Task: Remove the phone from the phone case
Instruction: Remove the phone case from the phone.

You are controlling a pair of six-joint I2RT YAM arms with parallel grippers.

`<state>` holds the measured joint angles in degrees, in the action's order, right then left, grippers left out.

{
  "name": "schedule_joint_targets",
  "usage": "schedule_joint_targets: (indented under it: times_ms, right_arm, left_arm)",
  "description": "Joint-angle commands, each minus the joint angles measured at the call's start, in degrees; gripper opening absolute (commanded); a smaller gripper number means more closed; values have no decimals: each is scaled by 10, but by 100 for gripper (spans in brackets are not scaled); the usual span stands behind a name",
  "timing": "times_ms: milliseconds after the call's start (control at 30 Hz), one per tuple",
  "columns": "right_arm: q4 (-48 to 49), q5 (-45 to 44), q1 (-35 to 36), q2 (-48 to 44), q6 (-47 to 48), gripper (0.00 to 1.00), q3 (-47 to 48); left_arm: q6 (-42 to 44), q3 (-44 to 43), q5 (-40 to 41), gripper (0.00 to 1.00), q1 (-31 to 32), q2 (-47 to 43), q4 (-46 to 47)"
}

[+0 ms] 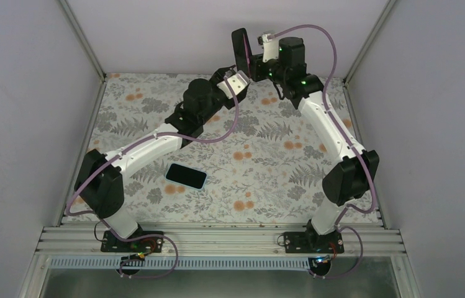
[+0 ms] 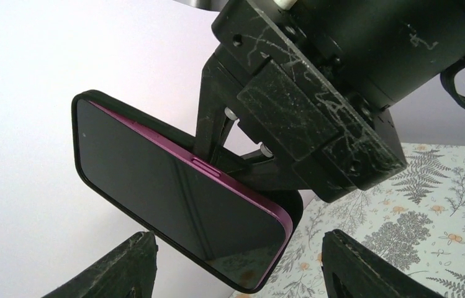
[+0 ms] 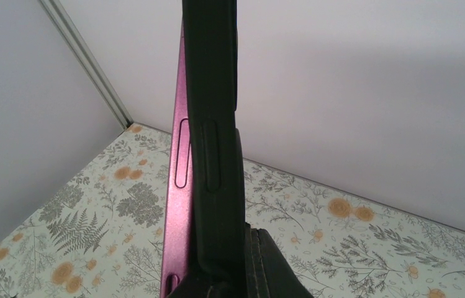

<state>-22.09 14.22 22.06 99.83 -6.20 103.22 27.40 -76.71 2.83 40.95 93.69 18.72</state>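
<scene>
Held up off the table [image 1: 267, 161] at its far side, pinched firmly by the right gripper [image 2: 226, 143]: a black case [image 2: 84, 171] with the phone [image 2: 174, 186] only partly inside. Peeled out along one long side, showing a glossy magenta edge with a slim raised button and one rounded corner. Rimmed by the black lip along the opposite long side and the far end. Matte, rubbery-looking on the case, with a moulded button bump on its wall; smooth, dark and mirror-like on the screen. Tilted, screen turned toward the left wrist camera.

Just below the phone, the left gripper [image 2: 239, 248] with jaws spread apart, gripping nothing, its scuffed black fingers [image 2: 124, 267] either side of the lower end without visible contact.

Lying flat on the table beside the left forearm, well apart from the raised case: a second phone [image 1: 186, 176], dark face, pale blue rim. Spread over the table, a covering printed with grey ferns and orange flowers. Looping from both arms, purple cables [image 1: 230, 127]. Closing in the sides and back, plain white walls [image 1: 25, 112]
</scene>
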Motion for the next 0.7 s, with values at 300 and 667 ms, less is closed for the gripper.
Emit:
schedule_joint_targets:
  times_ms: [300, 667]
  right_arm:
    - [47, -7, 13, -22, -16, 3, 18]
    - [50, -7, 21, -31, -11, 3, 8]
  left_arm:
    - [-5, -15, 8, 66, -2, 26, 34]
    - [-10, -26, 44, 66, -5, 32, 44]
